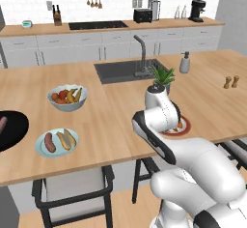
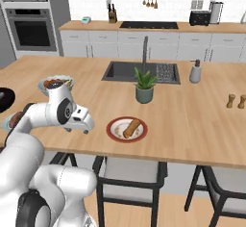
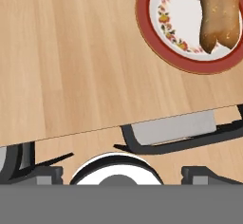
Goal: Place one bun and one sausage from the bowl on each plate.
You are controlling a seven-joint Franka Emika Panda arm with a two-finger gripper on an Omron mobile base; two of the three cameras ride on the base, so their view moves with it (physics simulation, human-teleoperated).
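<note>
The black bowl (image 1: pixel 10 130) lies at the counter's far left with a sausage (image 1: pixel 2 123) near its middle. Beside it, the pale blue plate (image 1: pixel 41 150) holds a sausage (image 1: pixel 49 142) and a bun (image 1: pixel 66 139). The red-rimmed plate (image 2: pixel 112 129) near the front edge carries a bun (image 2: pixel 132 127); the hand view catches that plate (image 3: pixel 152 35) and bun (image 3: pixel 219 14) at the upper right. My gripper (image 2: pixel 79 129) hovers open over bare wood to the left of this plate, with nothing between its fingers.
A white fruit bowl (image 1: pixel 67 97) stands behind the blue plate. A potted plant (image 2: pixel 144 85), the sink (image 2: pixel 122 72), a soap dispenser (image 2: pixel 195 72) and two shakers (image 2: pixel 236 101) sit further back. Chairs (image 2: pixel 129 173) are tucked under the front edge.
</note>
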